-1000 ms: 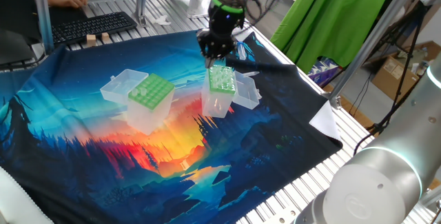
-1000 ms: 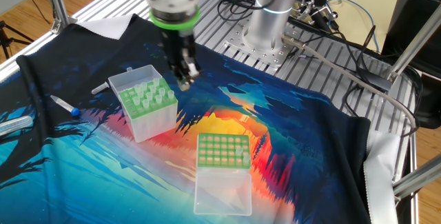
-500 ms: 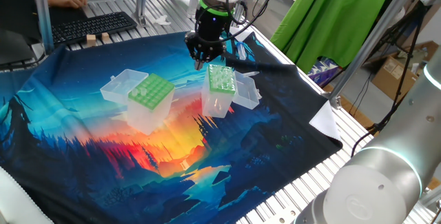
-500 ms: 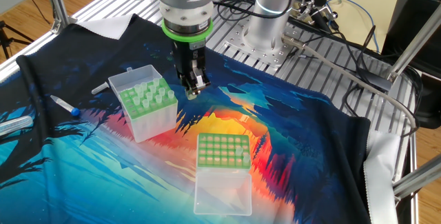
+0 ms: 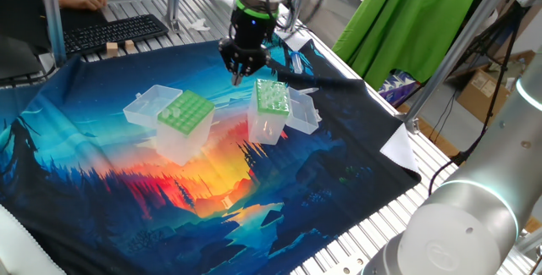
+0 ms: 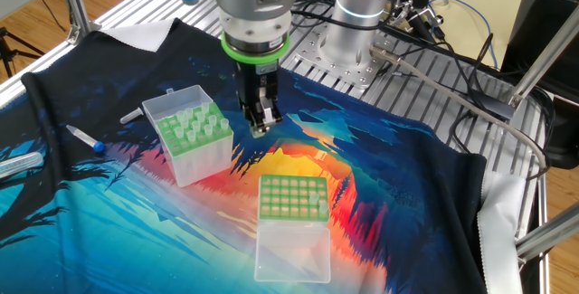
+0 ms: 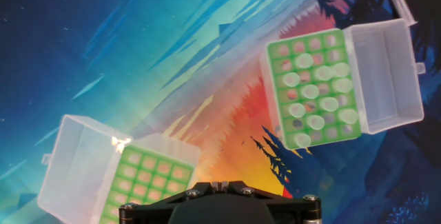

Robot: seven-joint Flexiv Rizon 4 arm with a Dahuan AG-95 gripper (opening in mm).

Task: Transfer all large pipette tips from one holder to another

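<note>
Gripper (image 6: 261, 124) is hanging above the printed cloth (image 6: 380, 176), pointing straight down, between the two boxes & touching neither. Jaws are pressed together w/ nothing visible between them.

Large pipette tips (image 7: 313, 89) are sitting upright in the tip box w/ the light-green plate (image 7: 313, 86), lid hinged open beside it; in the other fixed view that's the box (image 6: 192, 136) left of the gripper. Other holder (image 6: 291, 199), w/ its green grid top, is lying nearer the camera, lid flat in front; I'm seeing two tips at its right edge, can't say for sure.

So transfer is looking barely begun.

Risks from here:
- jaws aren't spread, so descending like this means jabbing a tip rim or the plate.
- tips are packed close; fingers could be catching a neighbour & dragging it out too.
- boxes look light & unfixed on cloth, so a side push could be tipping one.
</note>
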